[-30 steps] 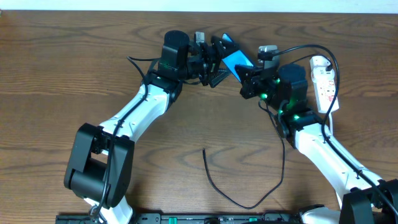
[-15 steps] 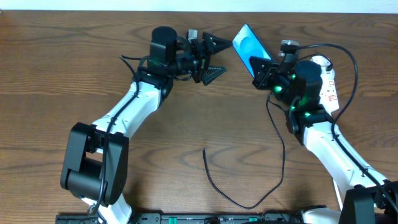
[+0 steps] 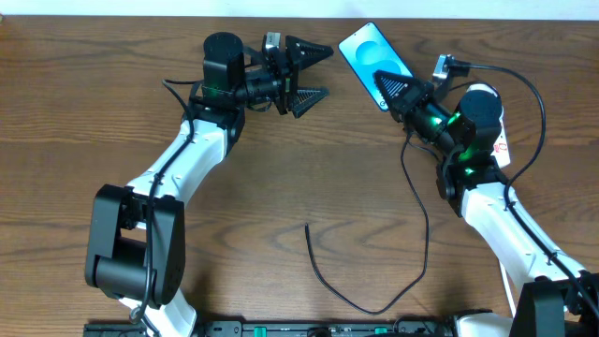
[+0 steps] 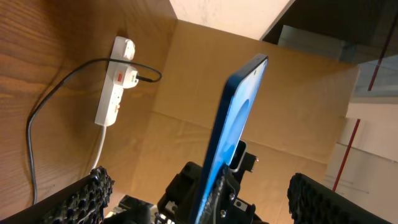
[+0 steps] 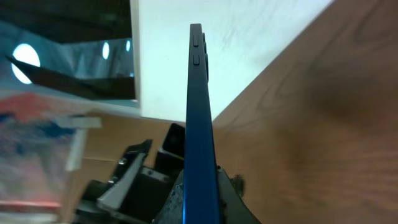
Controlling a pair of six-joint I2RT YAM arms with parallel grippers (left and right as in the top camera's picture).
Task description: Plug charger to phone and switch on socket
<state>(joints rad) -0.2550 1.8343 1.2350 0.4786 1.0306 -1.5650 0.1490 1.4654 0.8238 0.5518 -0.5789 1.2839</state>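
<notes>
The phone (image 3: 368, 54), blue-screened, is held in the air near the table's far edge by my right gripper (image 3: 393, 86), which is shut on its lower end. In the right wrist view I see the phone edge-on (image 5: 199, 93) between the jaws (image 5: 202, 190). My left gripper (image 3: 327, 70) is open and empty, a short way left of the phone, which stands between its fingers' line of sight (image 4: 233, 124). The charger's black cable (image 3: 374, 307) loops on the table, its free tip (image 3: 307, 226) bare. The white socket (image 4: 115, 90) lies at the far right, a white plug in it.
In the overhead view the socket (image 3: 502, 140) is mostly hidden under my right arm. A thin black wire (image 3: 524, 80) arcs from the right wrist camera over the arm. The table's far edge runs just behind the phone.
My left gripper has drawn back to the left, away from the phone, with jaws open. My right gripper has carried the phone toward the far edge and tilted it up.
</notes>
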